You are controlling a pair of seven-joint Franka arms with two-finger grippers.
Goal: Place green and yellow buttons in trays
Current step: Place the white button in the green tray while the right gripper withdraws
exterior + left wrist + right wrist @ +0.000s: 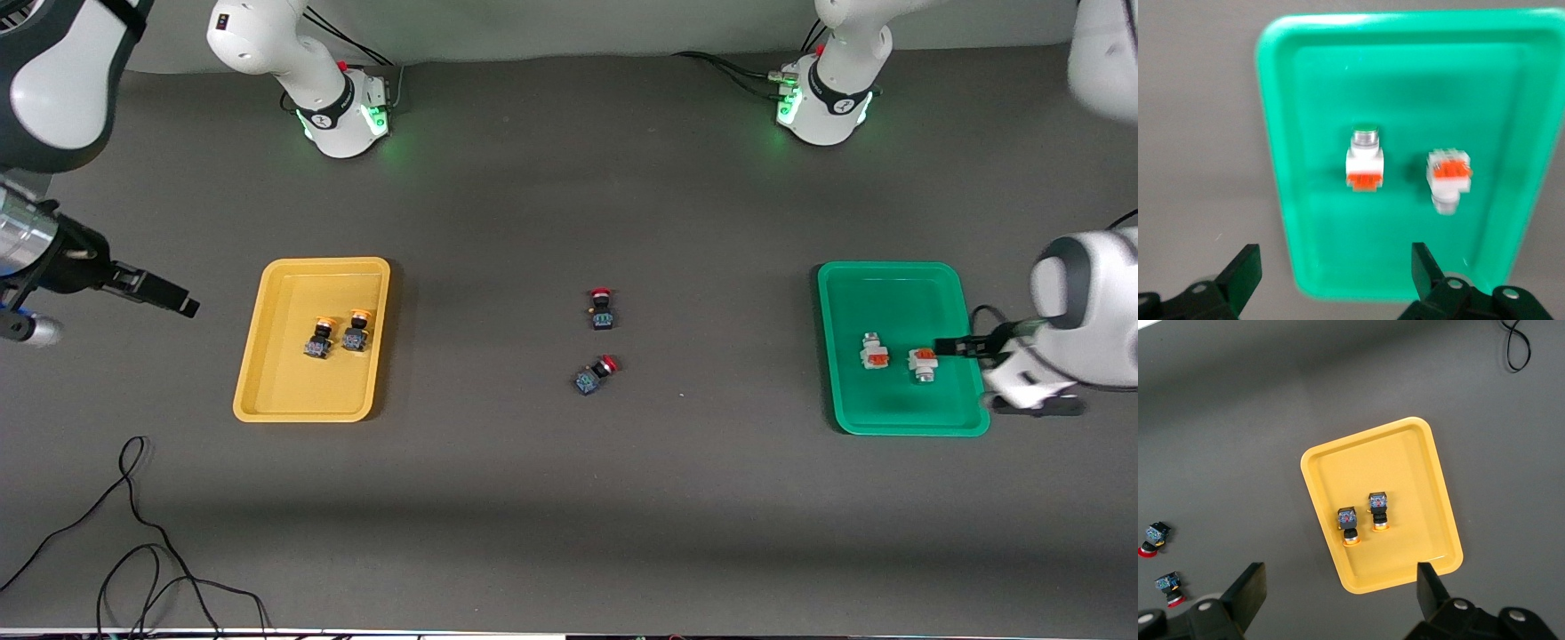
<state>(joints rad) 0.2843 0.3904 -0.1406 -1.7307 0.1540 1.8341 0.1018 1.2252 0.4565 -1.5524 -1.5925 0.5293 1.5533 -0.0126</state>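
The yellow tray (293,391) holds two yellow-capped buttons (320,338) (357,331), lying side by side. In the green tray (889,302) lie two white-bodied buttons with orange blocks (875,352) (923,363). My left gripper (953,345) hangs open over that tray's rim at the left arm's end. The left wrist view shows the green tray (1405,87), both white buttons (1365,160) (1448,175), and nothing between the left gripper's (1336,273) fingers. My right gripper (173,300) is open and empty over bare table beside the yellow tray. The right wrist view shows the yellow tray (1405,460) and its buttons (1349,523) (1378,509) ahead of it.
Two red-capped black buttons (602,308) (594,373) lie on the dark table mat between the trays, also seen as red-capped buttons (1155,537) (1168,585) in the right wrist view. A black cable (133,533) loops near the front camera at the right arm's end.
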